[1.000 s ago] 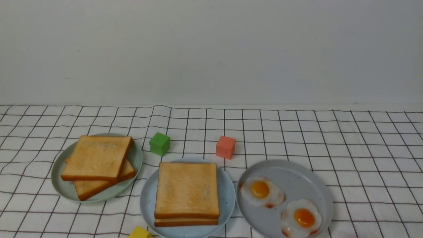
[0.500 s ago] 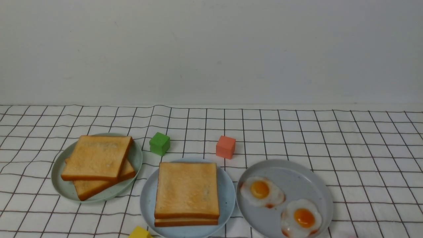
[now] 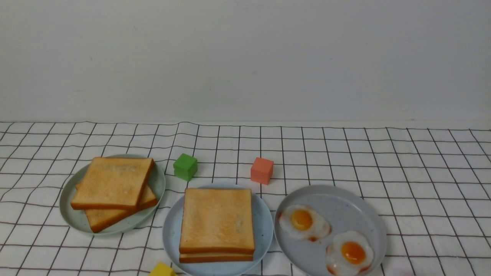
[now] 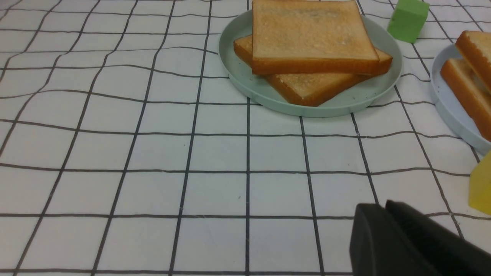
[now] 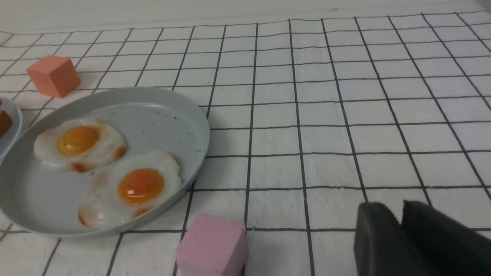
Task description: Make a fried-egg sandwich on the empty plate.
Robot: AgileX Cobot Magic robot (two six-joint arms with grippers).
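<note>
Front view: the blue plate (image 3: 264, 222) sits at 6 o'clock on the checked cloth (image 3: 422, 172), and on it lies the sandwich (image 3: 216, 222), two toast slices squared up one on the other. No egg shows between them from here; my left wrist view catches only a pale sliver in the gap, too little to name. At 9 o'clock of the blue plate stands the green plate (image 3: 157, 184) with two loose toasts (image 3: 113, 182) stacked askew. At 3 o'clock, just beside it, is the grey plate (image 3: 345, 199) holding two fried eggs (image 3: 305, 222), lying close together. A green cube (image 3: 185, 166) lies at 11 o'clock of the blue plate and an orange cube (image 3: 262, 170) at 1 o'clock; a yellow cube (image 3: 162, 270) is cut by the lower edge at 7 o'clock.

Compared with the two earlier front frames, nothing on the cloth has moved: plates, toast, eggs and cubes keep the same places.

Neither of my arms enters the front view. Left wrist view: my left gripper (image 4: 387, 226) has its dark fingers pressed together, empty, above bare cloth well apart from the green plate. Right wrist view: my right gripper (image 5: 401, 218) shows a narrow gap between its fingers, slightly parted and holding nothing, with a pink cube (image 5: 211, 243) near it and the grey plate beyond.
</note>
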